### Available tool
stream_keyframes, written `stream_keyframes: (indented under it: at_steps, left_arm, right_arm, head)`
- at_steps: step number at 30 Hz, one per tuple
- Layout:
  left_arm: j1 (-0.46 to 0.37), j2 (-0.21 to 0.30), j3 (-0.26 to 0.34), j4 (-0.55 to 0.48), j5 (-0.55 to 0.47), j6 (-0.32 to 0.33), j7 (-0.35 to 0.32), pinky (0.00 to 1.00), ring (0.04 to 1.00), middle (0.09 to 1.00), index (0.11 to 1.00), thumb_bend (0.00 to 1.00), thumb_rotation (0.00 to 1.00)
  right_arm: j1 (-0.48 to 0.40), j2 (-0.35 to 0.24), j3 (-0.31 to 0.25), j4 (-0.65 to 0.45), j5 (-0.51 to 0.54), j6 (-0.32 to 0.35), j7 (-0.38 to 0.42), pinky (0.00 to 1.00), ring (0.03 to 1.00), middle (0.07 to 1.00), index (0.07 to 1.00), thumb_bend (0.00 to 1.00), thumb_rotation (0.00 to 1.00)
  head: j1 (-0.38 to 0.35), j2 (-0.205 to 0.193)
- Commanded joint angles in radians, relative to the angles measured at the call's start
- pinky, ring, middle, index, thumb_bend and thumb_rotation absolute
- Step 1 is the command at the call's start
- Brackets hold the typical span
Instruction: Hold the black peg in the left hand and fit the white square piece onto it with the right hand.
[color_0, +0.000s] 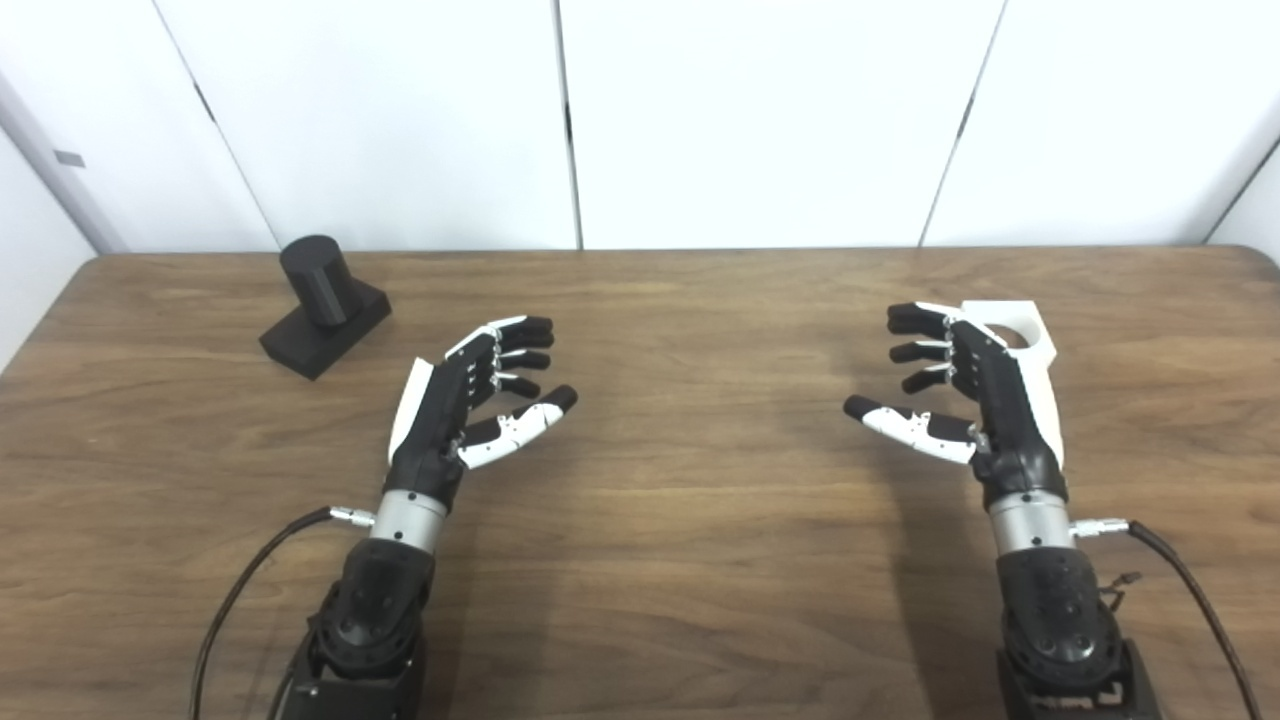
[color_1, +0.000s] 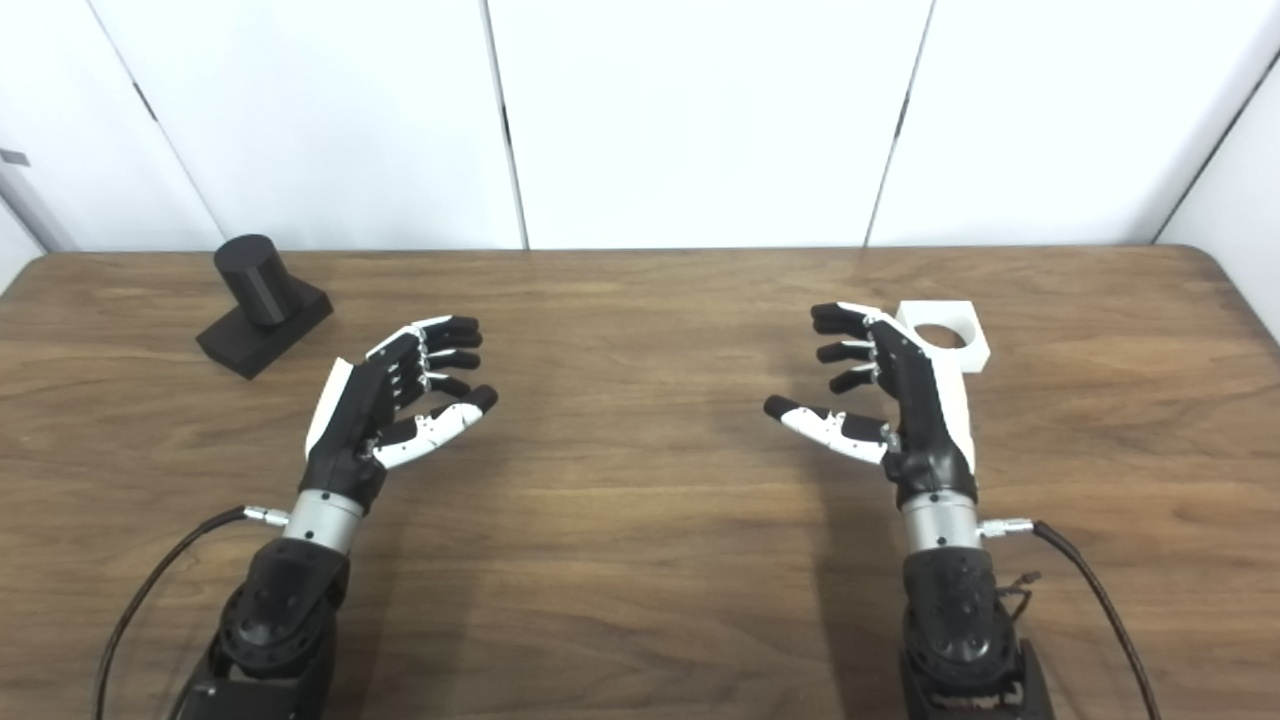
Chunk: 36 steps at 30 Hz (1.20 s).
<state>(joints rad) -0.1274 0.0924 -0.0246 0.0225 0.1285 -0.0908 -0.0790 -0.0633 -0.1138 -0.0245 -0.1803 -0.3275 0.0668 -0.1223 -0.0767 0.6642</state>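
Two hands are hovering over the wooden table, palms turned toward each other and well apart. The left hand is holding nothing; its fingers are spread and only slightly curled, and the thumb is pointing to the middle of the table. The right hand is also grasping nothing, with its fingers apart and its thumb stretching to the left.

The peg is standing at the far left of the table, beyond the left hand and clear of it. It is a black round post on a black rectangular base, and it is leaning a little toward the back wall, though this may be only the camera angle.

The white piece is lying flat on the table just behind the right hand, on its outer side. The round hole in it is showing in the right eye view; in the left eye view the hand is covering part of it. I cannot tell if the back of the hand is touching it.

No writing, label or brand is showing that I can read on the peg, the piece, the hands or the table. Black cables are running from both wrists to the lower edge.
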Motion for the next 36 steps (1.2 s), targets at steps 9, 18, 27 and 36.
stream_keyframes:
  at_steps: [9, 18, 27, 36]
  left_arm:
    - [-0.041, -0.002, -0.005, -0.039, 0.004, -0.022, 0.014, 0.59, 0.709, 0.753, 0.731, 0.64, 0.18]
    - [-0.037, -0.038, -0.043, -0.05, 0.04, 0.002, 0.023, 0.57, 0.708, 0.755, 0.723, 0.64, 0.17]
    - [-0.039, -0.048, -0.054, -0.047, 0.056, -0.005, 0.033, 0.57, 0.71, 0.746, 0.722, 0.62, 0.15]
    - [-0.027, -0.047, -0.061, -0.032, 0.053, -0.042, 0.033, 0.57, 0.705, 0.749, 0.711, 0.61, 0.13]
  right_arm:
    - [-0.025, -0.017, -0.008, -0.03, 0.017, -0.048, -0.001, 0.49, 0.637, 0.709, 0.697, 0.63, 0.0]
    - [-0.014, -0.045, -0.032, -0.045, 0.062, -0.052, 0.022, 0.5, 0.647, 0.714, 0.699, 0.62, 0.0]
    - [-0.002, -0.038, -0.047, -0.091, 0.1, 0.002, 0.041, 0.53, 0.667, 0.734, 0.704, 0.59, 0.0]
    - [0.008, -0.034, -0.04, -0.111, 0.071, 0.023, 0.04, 0.53, 0.664, 0.725, 0.701, 0.59, 0.0]
  head:
    - [0.08, -0.002]
    - [0.279, -0.042]
    - [0.303, -0.056]
    - [0.318, -0.109]
